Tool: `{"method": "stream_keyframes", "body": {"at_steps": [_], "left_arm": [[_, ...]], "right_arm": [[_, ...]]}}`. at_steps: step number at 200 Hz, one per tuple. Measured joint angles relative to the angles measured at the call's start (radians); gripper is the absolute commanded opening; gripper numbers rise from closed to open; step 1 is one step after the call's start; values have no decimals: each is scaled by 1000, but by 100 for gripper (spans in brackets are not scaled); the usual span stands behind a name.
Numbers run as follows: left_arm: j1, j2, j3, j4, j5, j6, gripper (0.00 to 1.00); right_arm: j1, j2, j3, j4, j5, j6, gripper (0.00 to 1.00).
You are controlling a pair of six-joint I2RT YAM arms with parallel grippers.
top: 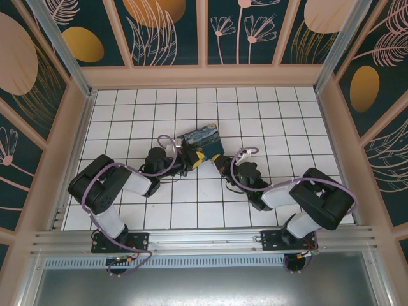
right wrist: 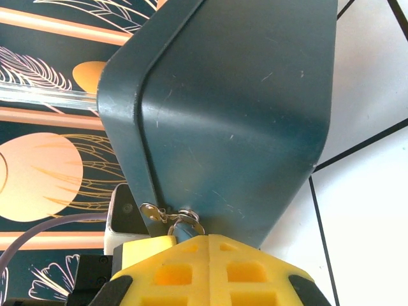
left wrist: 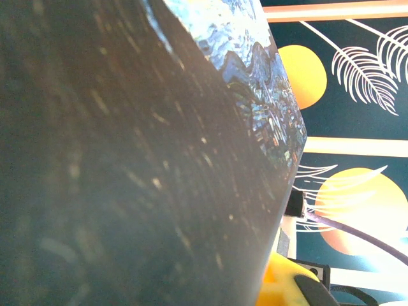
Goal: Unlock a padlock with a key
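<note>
The dark-blue swirl-painted box (top: 203, 141) sits tilted at mid-floor between both arms. In the right wrist view its plain teal side (right wrist: 242, 115) looms close. A tiny silver key (right wrist: 150, 211) dangles from a small ring (right wrist: 189, 217) at the box's lower edge. My right gripper (right wrist: 208, 238) (top: 220, 162) is shut, its yellow tips closed just under the ring, where the metal runs in between them. I cannot make out the padlock there. My left gripper (top: 187, 159) is at the box's near-left corner. The box wall (left wrist: 127, 159) lies against one yellow finger (left wrist: 287, 287).
White tiled floor (top: 255, 115) is ringed by wood-framed walls with leaf patterns (top: 204, 32). A metal rail (top: 204, 239) runs along the near edge over the arm bases. Purple cables loop over both arms. Open tiles lie behind and to either side of the box.
</note>
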Motion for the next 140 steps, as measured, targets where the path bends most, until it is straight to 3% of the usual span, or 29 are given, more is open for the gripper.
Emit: {"method": "stream_keyframes", "body": {"at_steps": [140], "left_arm": [[0, 0, -2, 1, -11, 0, 0]], "right_arm": [[6, 30, 34, 9, 3, 0, 0]]}}
